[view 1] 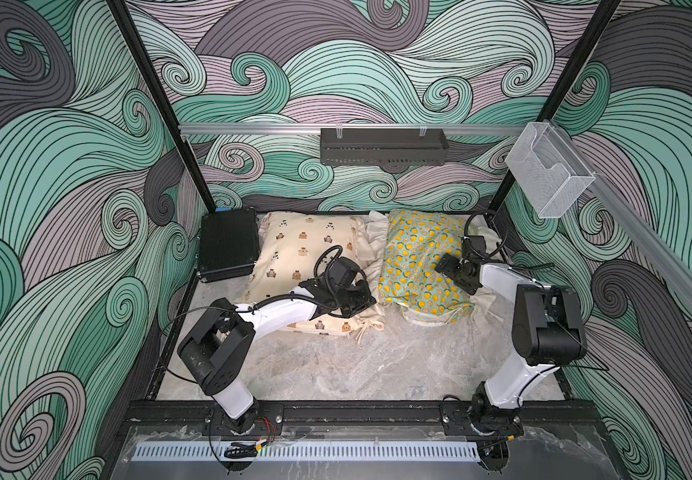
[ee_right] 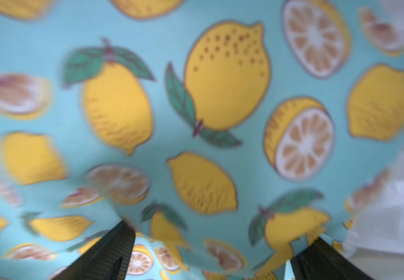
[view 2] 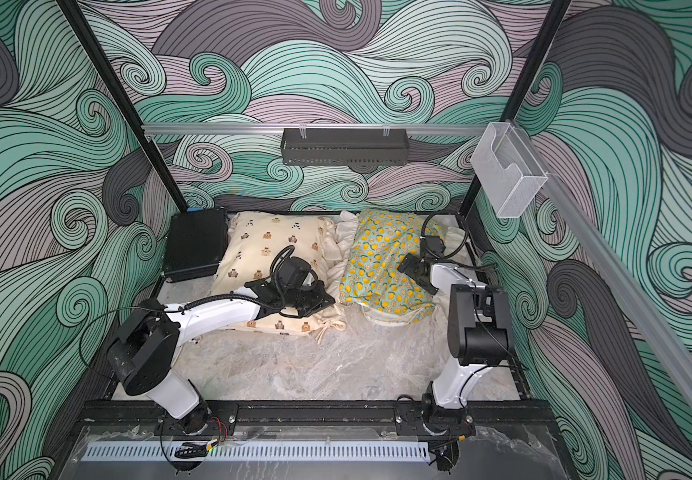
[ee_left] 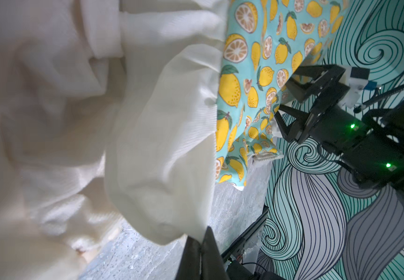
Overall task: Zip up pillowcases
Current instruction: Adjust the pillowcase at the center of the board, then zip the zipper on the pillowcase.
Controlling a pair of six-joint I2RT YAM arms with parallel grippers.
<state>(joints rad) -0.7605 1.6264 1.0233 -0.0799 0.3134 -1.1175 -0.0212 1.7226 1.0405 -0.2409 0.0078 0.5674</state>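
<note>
In both top views the bear-print pillowcase (view 1: pixel 294 249) (view 2: pixel 261 245) lies left of the lemon-print pillowcase (view 1: pixel 411 257) (view 2: pixel 373 257), their cream ruffles meeting between them. My left gripper (view 1: pixel 371 301) (ee_left: pixel 199 238) reaches across the bear pillowcase's near corner and is shut on the edge of the lemon pillowcase's cream ruffle (ee_left: pixel 167 145). My right gripper (view 1: pixel 444 266) (ee_right: pixel 215 254) stands open, pressed down on the lemon fabric (ee_right: pixel 220 97), which bulges between its fingers. White inner stuffing (view 1: pixel 423 320) shows at the lemon pillowcase's near end, beside zipper teeth (ee_left: pixel 265 156).
A black ribbed hard case (view 1: pixel 228 245) leans at the back left beside the bear pillowcase. A black wire basket (view 1: pixel 381 147) hangs on the rear rail and a clear holder (view 1: pixel 548 170) on the right rail. Marbled table surface (view 1: pixel 357 361) lies in front of the pillowcases.
</note>
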